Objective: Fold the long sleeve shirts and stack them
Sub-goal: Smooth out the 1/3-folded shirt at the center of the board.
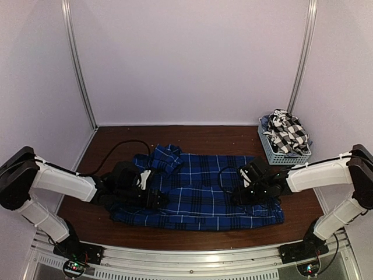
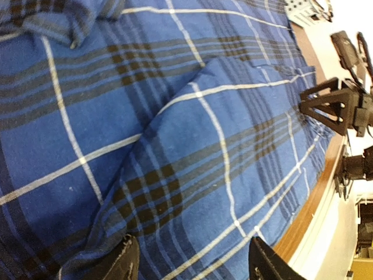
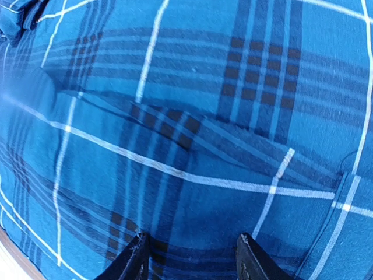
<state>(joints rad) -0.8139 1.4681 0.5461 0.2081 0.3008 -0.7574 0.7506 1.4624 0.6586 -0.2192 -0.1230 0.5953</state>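
Reading L to R: the L tool (image 1: 150, 192) sits low over the L part of the blue shirt (image 1: 201, 175). Its jaws are apart w/ cloth lying between the tips. No pinch shows, so treat it as not gripping.

The blue shirt lies spread across the middle of the surface (image 1: 116, 140), long axis L–R, mostly flat. There is a rumpled bunch at its far-L corner. In the L wrist view a flap (image 2: 233, 146) lies folded over the body w/ a soft raised edge.

The R tool (image 1: 247, 188) sits low over the R part of the same shirt. Its jaws are partly apart w/ flat cloth between the tips, and nothing held that shows.

The check shirt (image 1: 287, 133) is piled in the basket (image 1: 274, 153) at the far-R corner, well apart from both tools.

Handling, by judgement:
- **Material:** woven cloth, light and limp, not fragile. It sags and drags when lifted, and layers may slide together on the wood.
- **Grip pts:** pinch an edge or corner, taking both layers where doubled. Use one tool per side at matching pts and lift together to keep the fold line straight.
- **Avoid:** mid-panel pinches, which gather the cloth and wrinkle it.
- **Check shirt:** take it at a loose top fold and expect it to come out tangled.
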